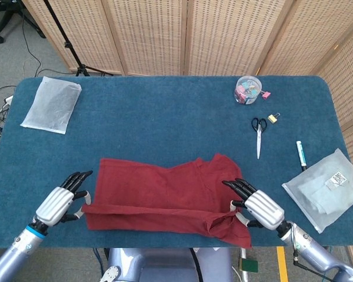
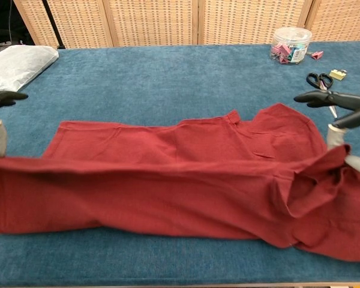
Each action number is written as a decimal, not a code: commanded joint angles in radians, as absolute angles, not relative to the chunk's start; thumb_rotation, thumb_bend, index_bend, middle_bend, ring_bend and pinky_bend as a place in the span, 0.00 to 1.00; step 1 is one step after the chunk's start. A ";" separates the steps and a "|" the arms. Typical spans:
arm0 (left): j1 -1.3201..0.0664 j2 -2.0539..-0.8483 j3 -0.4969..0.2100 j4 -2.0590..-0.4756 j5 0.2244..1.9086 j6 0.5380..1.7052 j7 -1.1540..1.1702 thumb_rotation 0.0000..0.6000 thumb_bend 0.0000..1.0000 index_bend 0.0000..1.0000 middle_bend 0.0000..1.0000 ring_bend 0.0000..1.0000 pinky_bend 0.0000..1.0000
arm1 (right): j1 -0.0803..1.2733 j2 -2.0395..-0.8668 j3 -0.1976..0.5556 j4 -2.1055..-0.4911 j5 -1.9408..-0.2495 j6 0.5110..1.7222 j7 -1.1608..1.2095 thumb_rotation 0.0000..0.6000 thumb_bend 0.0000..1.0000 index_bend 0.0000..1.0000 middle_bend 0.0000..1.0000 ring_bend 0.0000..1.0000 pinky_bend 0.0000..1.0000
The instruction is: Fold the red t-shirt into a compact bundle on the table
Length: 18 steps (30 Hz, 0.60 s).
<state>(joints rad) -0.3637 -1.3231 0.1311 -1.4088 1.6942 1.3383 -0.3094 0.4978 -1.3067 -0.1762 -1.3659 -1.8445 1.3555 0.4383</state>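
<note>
Both hands have hold of the shirt (image 1: 165, 197) by its near hem. Left hand (image 1: 60, 202) pinches the left corner between thumb and finger, its other fingers stretched out forward; right hand (image 1: 257, 207) does the same at the right corner, where the cloth bunches up under it. Between the two hands the hem is lifted off the table (image 1: 165, 123) and drawn taut in a straight line, so the near part of the shirt hangs as a fold over the rest, which lies flat ahead of the hands with its collar side furthest from them.

Ahead of the right hand and a little outward lie the scissors (image 1: 258, 134) with a small clip (image 1: 273, 118) just beside their handles, and further on stands a clear tub (image 1: 247, 90) of coloured clips. Out to the right of that hand lies a pen (image 1: 300, 154), and next to it a clear bag (image 1: 325, 188) with a label. Far ahead of the left hand, near the table's far left corner, lies a white pouch (image 1: 52, 104). Wicker screens (image 1: 188, 35) stand behind the table.
</note>
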 commanded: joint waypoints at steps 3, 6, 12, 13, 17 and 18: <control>-0.409 -1.306 0.070 -1.440 1.623 1.263 -0.239 1.00 0.61 0.74 0.00 0.00 0.00 | 0.544 -1.309 -0.120 -1.392 -1.771 1.265 0.438 1.00 0.57 0.63 0.00 0.00 0.00; -0.431 -1.307 0.044 -1.442 1.583 1.215 -0.209 1.00 0.61 0.74 0.00 0.00 0.00 | 0.569 -1.316 -0.091 -1.392 -1.730 1.213 0.431 1.00 0.57 0.63 0.00 0.00 0.00; -0.467 -1.319 0.016 -1.435 1.519 1.123 -0.163 1.00 0.61 0.74 0.00 0.00 0.00 | 0.623 -1.329 -0.039 -1.382 -1.664 1.109 0.410 1.00 0.57 0.63 0.00 0.00 0.00; -0.470 -1.320 0.013 -1.435 1.511 1.113 -0.159 1.00 0.61 0.74 0.00 0.00 0.00 | 0.631 -1.331 -0.031 -1.380 -1.655 1.095 0.407 1.00 0.57 0.63 0.00 0.00 0.00; -0.479 -1.328 -0.002 -1.429 1.482 1.090 -0.144 1.00 0.61 0.74 0.00 0.00 0.00 | 0.662 -1.339 0.004 -1.377 -1.613 1.043 0.394 1.00 0.57 0.63 0.00 0.00 0.00; -0.481 -1.329 -0.005 -1.426 1.477 1.087 -0.141 1.00 0.61 0.74 0.00 0.00 0.00 | 0.668 -1.341 0.011 -1.377 -1.605 1.033 0.390 1.00 0.57 0.63 0.00 0.00 0.00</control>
